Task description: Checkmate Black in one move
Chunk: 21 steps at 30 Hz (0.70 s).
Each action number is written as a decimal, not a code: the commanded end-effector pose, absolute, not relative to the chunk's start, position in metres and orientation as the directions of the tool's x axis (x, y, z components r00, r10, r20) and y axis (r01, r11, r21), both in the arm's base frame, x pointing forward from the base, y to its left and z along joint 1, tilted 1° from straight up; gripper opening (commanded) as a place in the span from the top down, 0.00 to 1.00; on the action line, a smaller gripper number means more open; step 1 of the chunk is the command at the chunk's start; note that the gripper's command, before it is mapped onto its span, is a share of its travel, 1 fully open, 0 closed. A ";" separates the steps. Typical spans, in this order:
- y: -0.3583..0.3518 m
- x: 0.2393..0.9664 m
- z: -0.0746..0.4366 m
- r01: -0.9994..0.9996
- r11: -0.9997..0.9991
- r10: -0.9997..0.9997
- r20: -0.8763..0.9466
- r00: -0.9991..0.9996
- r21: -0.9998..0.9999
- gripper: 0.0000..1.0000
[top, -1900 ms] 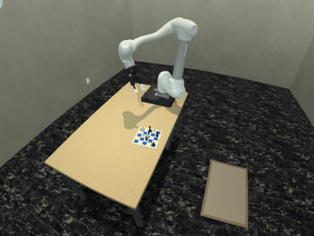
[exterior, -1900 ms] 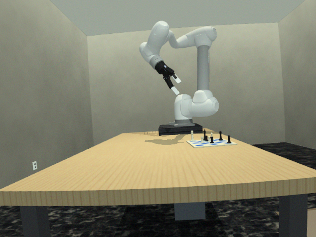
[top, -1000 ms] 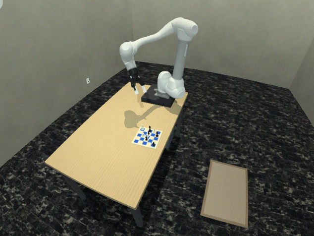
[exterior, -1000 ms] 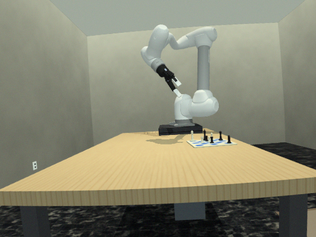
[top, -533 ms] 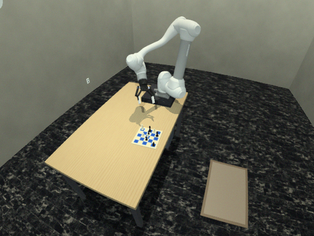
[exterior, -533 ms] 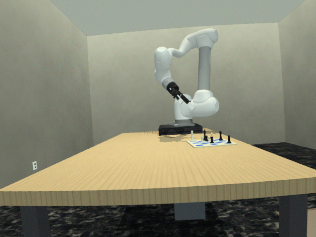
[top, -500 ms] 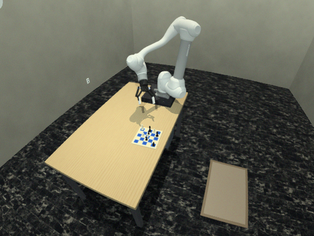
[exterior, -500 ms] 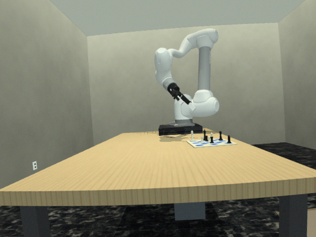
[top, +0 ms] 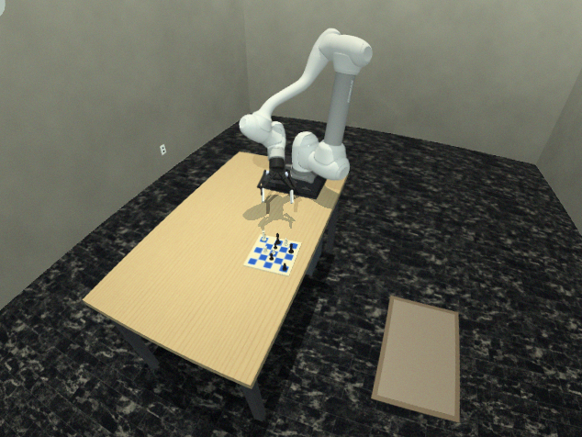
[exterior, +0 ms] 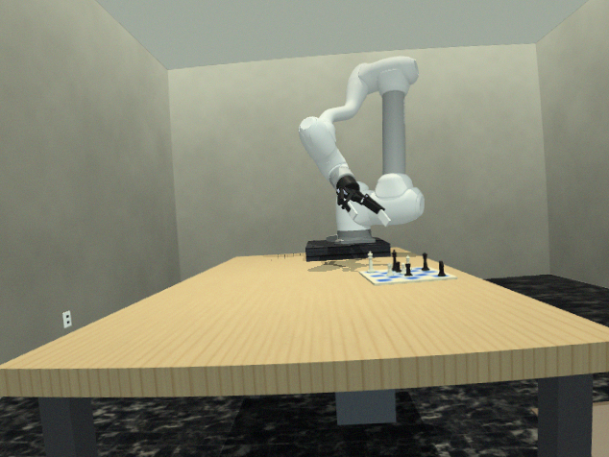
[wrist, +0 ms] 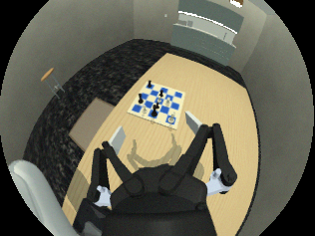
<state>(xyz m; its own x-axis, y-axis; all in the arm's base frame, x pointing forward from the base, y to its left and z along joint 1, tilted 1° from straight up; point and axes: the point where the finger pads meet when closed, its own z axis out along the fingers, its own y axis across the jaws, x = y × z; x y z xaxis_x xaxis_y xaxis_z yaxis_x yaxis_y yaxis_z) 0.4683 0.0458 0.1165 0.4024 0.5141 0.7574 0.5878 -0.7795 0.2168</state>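
Note:
A small blue-and-cream chessboard (top: 273, 256) lies on the wooden table near its right edge; it also shows in the exterior view (exterior: 407, 276) and in the wrist view (wrist: 157, 104). Several black pieces and a few white pieces stand upright on it. A tall white piece (exterior: 370, 261) stands at the board's corner nearest the arm. My gripper (top: 277, 196) is open and empty. It hangs above the table between the arm's base and the board, well short of the board. It shows in the exterior view (exterior: 368, 211) and in the wrist view (wrist: 157, 129).
The arm's black base plate (top: 300, 184) sits on the far end of the table. A tan mat (top: 418, 357) lies on the dark floor to the right of the table. Grey walls close the room.

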 end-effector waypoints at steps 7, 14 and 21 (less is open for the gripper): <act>0.059 0.473 0.096 0.485 -0.854 0.424 0.791 0.441 0.188 0.00; 0.066 0.472 0.084 0.431 -0.888 0.372 0.801 0.470 0.159 0.00; 0.072 0.472 0.073 0.381 -0.915 0.322 0.810 0.490 0.134 0.00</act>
